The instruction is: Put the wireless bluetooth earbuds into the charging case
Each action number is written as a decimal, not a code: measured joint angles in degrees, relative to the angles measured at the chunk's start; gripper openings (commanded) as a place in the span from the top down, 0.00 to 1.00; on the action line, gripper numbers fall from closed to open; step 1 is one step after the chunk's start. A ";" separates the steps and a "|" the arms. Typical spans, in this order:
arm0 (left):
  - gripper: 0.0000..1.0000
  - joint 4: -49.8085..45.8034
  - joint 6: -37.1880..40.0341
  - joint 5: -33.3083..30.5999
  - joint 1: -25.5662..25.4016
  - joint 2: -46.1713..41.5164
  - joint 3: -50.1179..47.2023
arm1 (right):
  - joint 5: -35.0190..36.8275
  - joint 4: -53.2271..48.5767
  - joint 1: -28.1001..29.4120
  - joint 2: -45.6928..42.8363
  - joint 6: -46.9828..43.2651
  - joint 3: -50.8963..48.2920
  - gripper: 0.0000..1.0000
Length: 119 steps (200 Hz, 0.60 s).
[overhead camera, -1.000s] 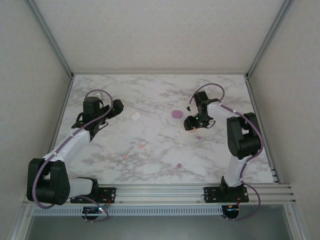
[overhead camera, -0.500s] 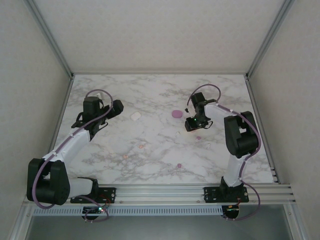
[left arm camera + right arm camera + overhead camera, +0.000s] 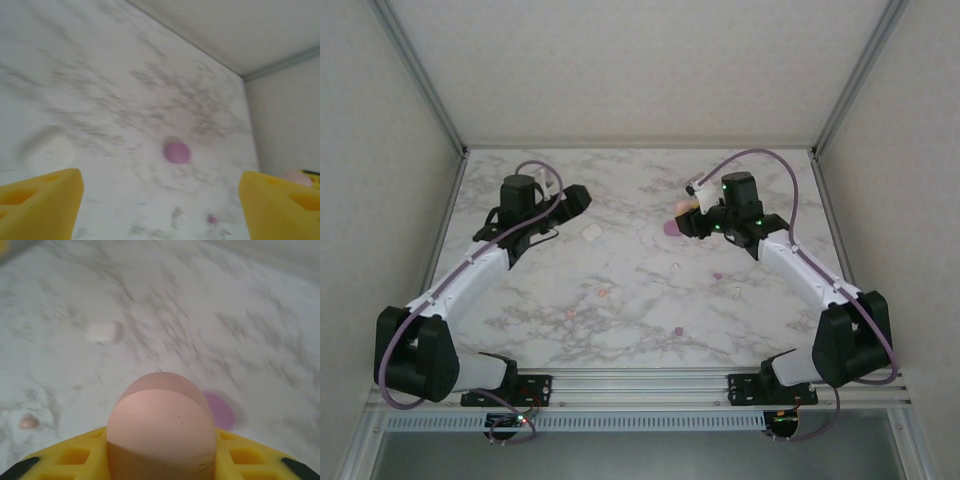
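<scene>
Desk: white marble desk (image 3: 620,190) with grey veins, pale walls around it.
Right claw: my right claw (image 3: 688,209) is closed on the salmon-pink case (image 3: 161,420) and holds it above the far part of the desk.
Left claw: my left claw (image 3: 160,210) is wide, with nothing between its yellow fingers.
Purple case: the purple case (image 3: 671,227) lies on the marble, just beside my right claw.
White case: the white case (image 3: 591,232) lies near my left claw.
Earbuds: the tiny earbuds (image 3: 603,293) lie loose on the desk, nearer to the arm bases than the cases.

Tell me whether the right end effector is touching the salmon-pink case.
Touching: the right wrist view shows the salmon-pink case pressed between the right end effector's yellow fingers.
</scene>
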 measured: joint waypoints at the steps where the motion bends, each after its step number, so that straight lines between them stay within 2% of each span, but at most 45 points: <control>1: 0.24 0.02 -0.09 0.17 -0.35 0.09 0.20 | -0.22 0.20 0.11 -0.04 -0.17 0.00 0.72; 25: 0.27 0.24 -0.98 3.45 -5.73 2.47 5.84 | -3.43 2.82 2.86 -0.11 -3.58 0.02 0.72; 55: 0.28 0.39 -1.22 6.21 -9.99 4.50 9.94 | -5.27 4.92 4.79 -0.04 -5.57 0.20 0.72; 119: 0.34 -0.83 -0.74 9.77 -14.82 9.84 14.01 | -6.40 8.55 6.03 1.73 -6.86 1.49 0.72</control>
